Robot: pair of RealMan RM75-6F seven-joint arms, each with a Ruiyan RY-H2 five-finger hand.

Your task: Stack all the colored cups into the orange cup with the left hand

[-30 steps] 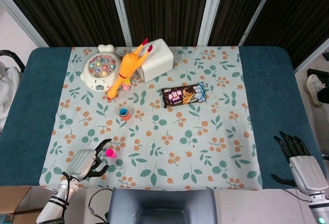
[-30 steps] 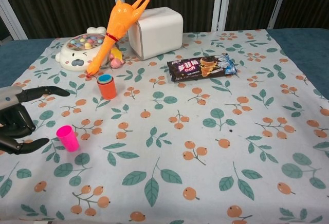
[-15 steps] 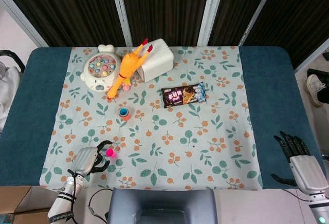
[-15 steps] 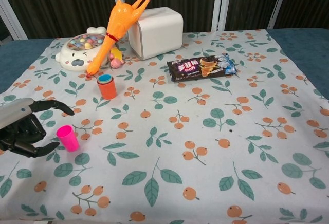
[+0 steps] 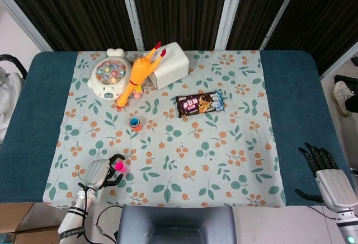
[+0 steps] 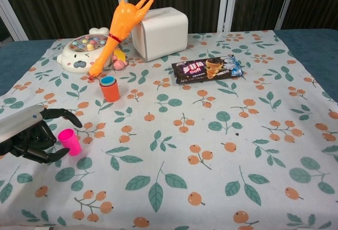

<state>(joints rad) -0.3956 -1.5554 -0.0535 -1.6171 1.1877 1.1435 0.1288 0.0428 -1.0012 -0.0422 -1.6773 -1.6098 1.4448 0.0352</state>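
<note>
The silver-and-black left hand (image 6: pixel 29 135) curls half-closed around the small bright pink plastic cup (image 6: pixel 69 141), fingers either side; actual contact is hard to judge. Beyond the pink cup stands the orange cup with a blue one inside (image 6: pixel 110 88). Far right, the right hand (image 5: pixel 327 177) hangs off the surface, fingers spread, holding nothing.

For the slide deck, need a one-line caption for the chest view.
Left hand, fingers half-closed, reaches around the pink cup; the orange cup waits farther back on the floral cloth.
</note>
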